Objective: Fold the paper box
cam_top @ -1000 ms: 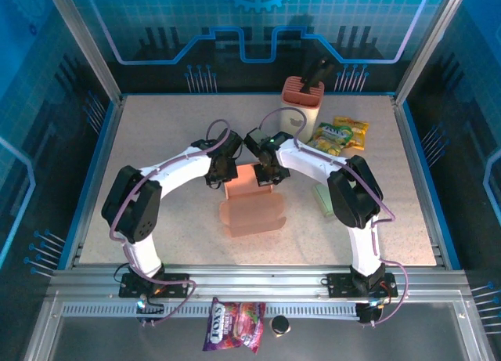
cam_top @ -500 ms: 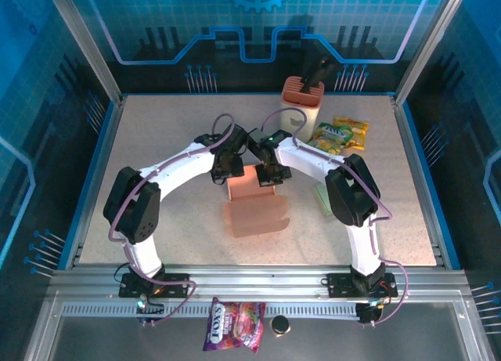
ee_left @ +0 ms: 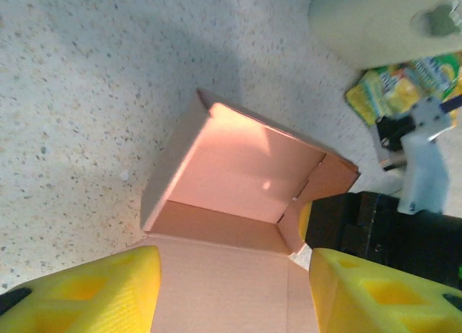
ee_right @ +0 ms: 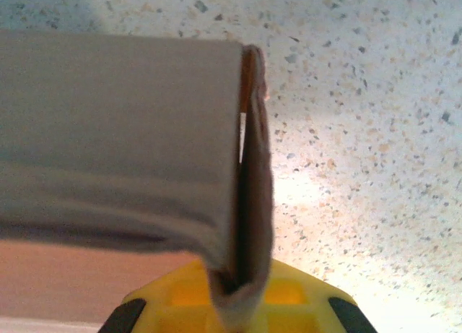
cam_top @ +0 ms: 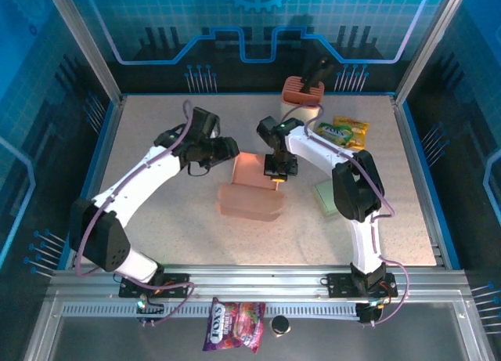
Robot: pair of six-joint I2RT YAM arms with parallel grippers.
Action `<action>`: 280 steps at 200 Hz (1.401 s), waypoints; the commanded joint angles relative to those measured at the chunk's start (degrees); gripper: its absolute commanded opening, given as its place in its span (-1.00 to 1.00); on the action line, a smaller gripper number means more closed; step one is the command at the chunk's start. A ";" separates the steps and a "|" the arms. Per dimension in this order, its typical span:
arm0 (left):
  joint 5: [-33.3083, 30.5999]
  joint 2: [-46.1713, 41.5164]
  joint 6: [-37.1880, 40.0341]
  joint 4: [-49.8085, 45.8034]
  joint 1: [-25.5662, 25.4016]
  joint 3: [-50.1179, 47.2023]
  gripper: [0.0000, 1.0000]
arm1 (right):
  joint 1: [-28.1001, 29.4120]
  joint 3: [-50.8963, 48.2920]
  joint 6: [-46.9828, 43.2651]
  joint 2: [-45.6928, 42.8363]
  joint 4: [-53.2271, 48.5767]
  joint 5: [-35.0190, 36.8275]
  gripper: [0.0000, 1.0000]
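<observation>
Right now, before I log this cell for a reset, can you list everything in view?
paper box: one, salmon pink, table centre, partly folded
container: one, white with salmon top, back of table, dark tool inside
snack packets: at least two, green and yellow, back right
flat item: one, pale green, beside right arm
candy bag: one, purple, near rail
round object: one, dark, beside candy bag
table: one, speckled beige
left end effector: open, left of box, apart
right end effector: shut on box wall
</observation>
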 commanded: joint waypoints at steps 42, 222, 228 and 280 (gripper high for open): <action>5.76 -5.08 1.72 -2.60 7.09 -0.14 0.08 | -5.31 -5.00 20.41 -6.27 -0.70 -11.93 -1.00; 18.81 -4.02 -5.61 10.92 6.70 -22.96 -0.22 | -3.16 -22.13 52.22 -10.18 14.77 -26.62 -1.00; 19.16 -3.51 -6.36 12.16 6.33 -23.46 -0.22 | -2.94 -22.55 52.58 -10.14 15.30 -26.62 -1.00; 20.94 0.25 -9.96 18.53 5.07 -24.88 -0.24 | -1.62 -25.77 53.66 -10.20 19.50 -26.88 -0.61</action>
